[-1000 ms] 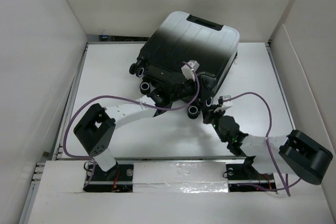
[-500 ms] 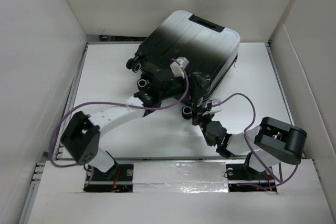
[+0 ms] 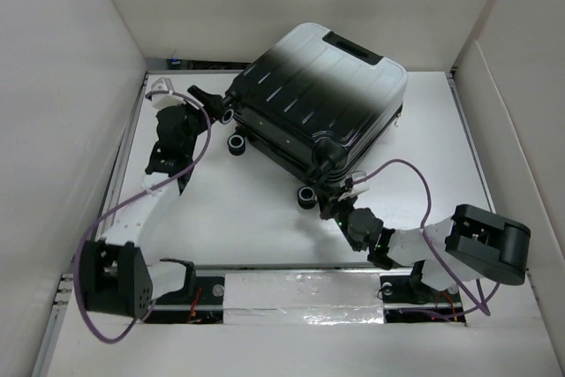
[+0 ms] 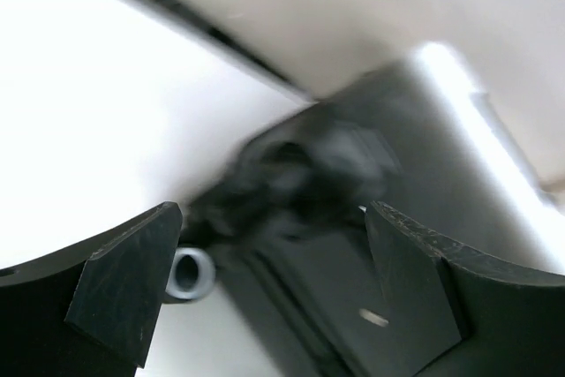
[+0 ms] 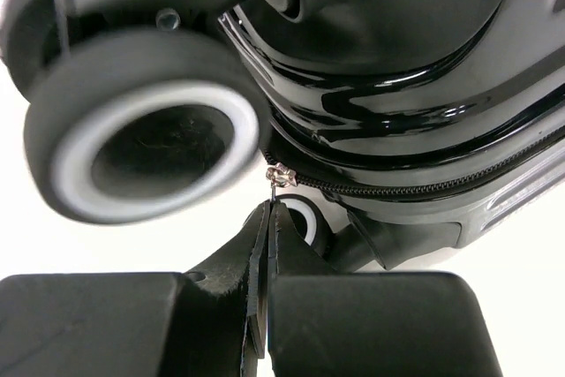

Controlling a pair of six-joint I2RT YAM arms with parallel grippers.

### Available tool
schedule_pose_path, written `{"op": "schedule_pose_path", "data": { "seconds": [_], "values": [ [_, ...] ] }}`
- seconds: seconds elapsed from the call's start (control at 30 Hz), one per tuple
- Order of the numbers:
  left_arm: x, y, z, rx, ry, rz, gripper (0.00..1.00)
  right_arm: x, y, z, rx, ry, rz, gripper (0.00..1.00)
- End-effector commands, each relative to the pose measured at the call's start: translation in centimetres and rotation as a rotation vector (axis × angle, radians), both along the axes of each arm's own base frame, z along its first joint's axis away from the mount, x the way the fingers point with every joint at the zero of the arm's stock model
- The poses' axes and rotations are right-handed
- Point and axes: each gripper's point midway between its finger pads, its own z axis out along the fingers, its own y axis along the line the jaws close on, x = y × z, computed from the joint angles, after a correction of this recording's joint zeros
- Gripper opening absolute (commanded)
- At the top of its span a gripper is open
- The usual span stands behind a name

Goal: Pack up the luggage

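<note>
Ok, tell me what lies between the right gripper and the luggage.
Nothing loose: in the right wrist view the right gripper, jaws shut, pinches the zipper pull on the seam of the luggage, beside a wheel.

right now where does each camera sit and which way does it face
Top external: above and behind the bases, looking down at the table; both arms show, left gripper by the suitcase, right gripper at its near corner.
Left wrist: on the left arm, facing the blurred suitcase and far wheel between its open fingers.
Right wrist: low by the table, facing the near wheel and zip pull, its shut fingers pinching the pull.
Shared: all see the suitcase.
</note>
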Motion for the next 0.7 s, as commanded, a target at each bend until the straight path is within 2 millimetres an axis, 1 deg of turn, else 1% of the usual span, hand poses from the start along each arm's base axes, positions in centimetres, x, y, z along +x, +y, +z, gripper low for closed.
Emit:
{"op": "schedule_pose_path", "data": {
  "seconds": [0.0,0.07,0.1,0.17,0.2,0.23,0.27,0.33,0.37,0.4,0.43,0.47,0.5,0.57,0.6,0.67],
  "values": [
    [1.8,0.8,-2.4,0.054,0.069,-0.003,0.83,-2.1,1.8,1.1,0.058,0.007,0.112,0.0],
    [2.8,0.4,-3.0,0.093,0.072,-0.029,0.83,-2.3,2.0,1.5,0.069,0.008,0.124,0.0],
    [3.0,0.4,-3.0,0.107,0.059,-0.036,0.84,-2.4,2.1,1.4,0.063,0.011,0.132,0.0],
    [3.5,0.9,-2.1,0.144,-0.001,-0.033,0.83,-2.3,2.1,1.5,0.07,0.011,0.138,0.0],
    [3.5,0.7,-2.1,0.159,-0.012,-0.048,0.83,-2.3,2.1,1.4,0.066,0.013,0.141,0.0],
    [3.7,1.0,-2.1,0.169,-0.013,-0.048,0.81,-2.1,2.1,1.4,0.069,0.013,0.142,0.0],
    [3.9,0.4,-2.2,0.164,-0.013,-0.095,0.81,-2.2,2.2,1.3,0.073,0.016,0.148,0.0],
    [4.0,-0.1,-2.1,0.164,-0.026,-0.121,0.79,-2.1,2.2,1.2,0.077,0.016,0.154,0.0],
    [4.2,-0.8,-2.6,0.167,-0.025,-0.16,0.79,-2.1,2.3,1.2,0.08,0.014,0.159,0.0],
    [4.8,-0.9,-2.5,0.168,-0.02,-0.166,0.79,-2.2,2.3,1.1,0.081,0.014,0.162,0.0],
    [5.2,-1.0,-2.8,0.166,0.002,-0.165,0.78,-2.2,2.3,1.1,0.082,0.013,0.165,0.0],
    [5.7,-1.1,-4.1,0.175,0.037,-0.179,0.78,-2.0,2.0,1.0,0.082,0.014,0.156,0.0],
    [6.2,-1.3,-3.7,0.174,0.029,-0.186,0.77,-2.0,2.0,1.0,0.085,0.013,0.156,0.0],
    [6.7,-1.7,-4.2,0.171,0.032,-0.204,0.76,-2.1,1.9,0.9,0.086,0.015,0.153,0.0],
    [6.9,-1.9,-4.1,0.166,0.023,-0.211,0.74,-2.1,1.8,0.9,0.088,0.016,0.153,0.0],
    [7.1,-2.4,-3.8,0.163,0.002,-0.24,0.68,-2.1,1.7,1.1,0.092,0.013,0.152,0.0]
  ]
}}
